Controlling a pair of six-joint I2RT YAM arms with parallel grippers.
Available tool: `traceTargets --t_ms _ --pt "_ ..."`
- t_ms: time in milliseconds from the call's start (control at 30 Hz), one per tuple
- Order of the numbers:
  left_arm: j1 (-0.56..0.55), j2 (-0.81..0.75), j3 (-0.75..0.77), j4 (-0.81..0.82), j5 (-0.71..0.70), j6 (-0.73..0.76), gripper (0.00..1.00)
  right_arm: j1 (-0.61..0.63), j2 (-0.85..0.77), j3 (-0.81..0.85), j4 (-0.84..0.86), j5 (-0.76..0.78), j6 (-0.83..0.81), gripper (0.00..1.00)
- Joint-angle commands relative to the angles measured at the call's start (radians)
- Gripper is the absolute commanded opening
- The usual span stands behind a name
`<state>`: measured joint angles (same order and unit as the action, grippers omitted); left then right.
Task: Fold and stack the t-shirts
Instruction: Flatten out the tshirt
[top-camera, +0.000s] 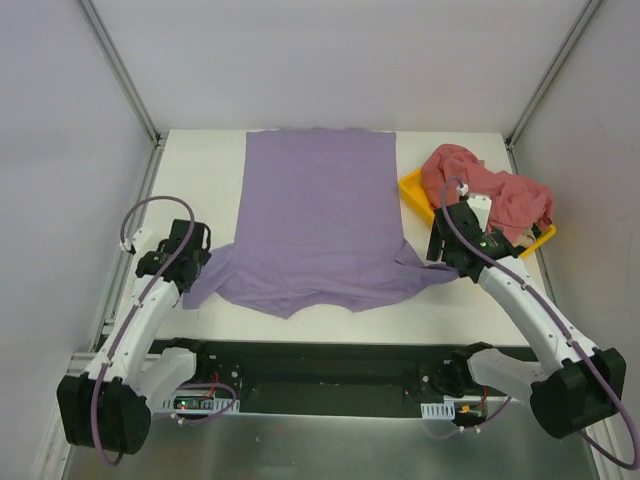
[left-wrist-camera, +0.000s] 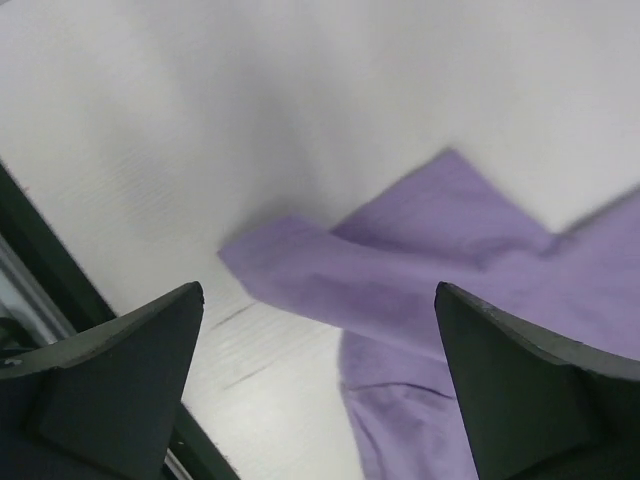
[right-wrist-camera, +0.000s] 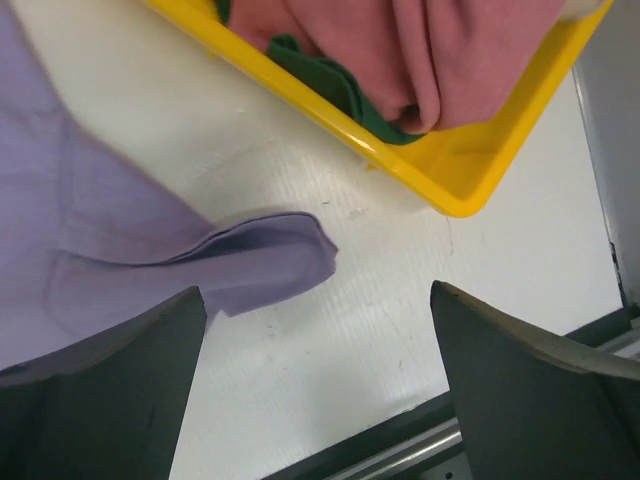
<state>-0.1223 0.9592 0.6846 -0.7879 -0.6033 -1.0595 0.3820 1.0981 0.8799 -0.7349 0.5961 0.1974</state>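
White worktop (top-camera: 200, 170) with grey walls around it is where the work goes on. At one far corner sits a yellow tray (top-camera: 415, 190), and pink-red t-shirts (top-camera: 490, 190) lie in it in a messy heap. A bit of green cloth (right-wrist-camera: 330, 85) peeks out under them.

Just beside the tray, the lavender t-shirt (top-camera: 320, 220) lies spread out flat, with its neck end toward the arms. Its right sleeve (right-wrist-camera: 260, 260) points to the near corner of the tray. Its left sleeve (left-wrist-camera: 330, 280) is on the side far from the tray.

The left fingers (top-camera: 190, 245) hang over the left sleeve, wide apart, with nothing in them. The right fingers (top-camera: 445, 245) hang over the right sleeve, close to the tray. They are wide apart and hold nothing too.

I think the shirt is laid out and the folding is about to start. Nothing is folded or stacked yet. Next, each pair of fingers likely needs to go down, pinch its sleeve, and bring it in over the middle of the shirt. The cloth is soft and floppy, so a thin pinch could slip or pull the shirt crooked.
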Motion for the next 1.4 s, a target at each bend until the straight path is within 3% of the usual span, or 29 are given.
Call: traceTargets --t_ms 0,100,200,267,433,567,733,933,1367 --pt "0.010 -0.114 0.153 -0.005 0.147 0.117 0.99 0.081 -0.102 0.111 -0.016 -0.170 -0.106 0.96" --pt "0.009 -0.137 0.142 0.218 0.522 0.324 0.99 0.228 -0.124 0.024 0.156 -0.489 -0.171 0.96" --pt "0.001 -0.099 0.017 0.540 0.992 0.385 0.99 0.343 -0.049 -0.050 0.323 -0.739 -0.107 0.96" --pt "-0.035 -0.032 -0.007 0.640 1.085 0.378 0.99 0.434 0.018 -0.082 0.420 -0.788 -0.089 0.96" --pt "-0.178 0.172 0.053 0.673 0.901 0.424 0.99 0.526 0.236 -0.056 0.543 -0.760 -0.069 0.96" --pt "-0.186 0.346 0.139 0.674 0.853 0.441 0.99 0.537 0.357 -0.018 0.540 -0.710 -0.050 0.96" --pt "-0.186 0.510 0.210 0.671 0.803 0.454 0.99 0.540 0.375 -0.094 0.577 -0.694 0.016 0.96" --pt "-0.178 0.602 0.260 0.604 0.680 0.467 0.99 0.540 0.307 -0.208 0.508 -0.651 0.117 0.96" --pt "-0.172 0.648 0.245 0.543 0.655 0.460 0.99 0.528 -0.061 -0.414 0.362 -0.552 0.224 0.96"
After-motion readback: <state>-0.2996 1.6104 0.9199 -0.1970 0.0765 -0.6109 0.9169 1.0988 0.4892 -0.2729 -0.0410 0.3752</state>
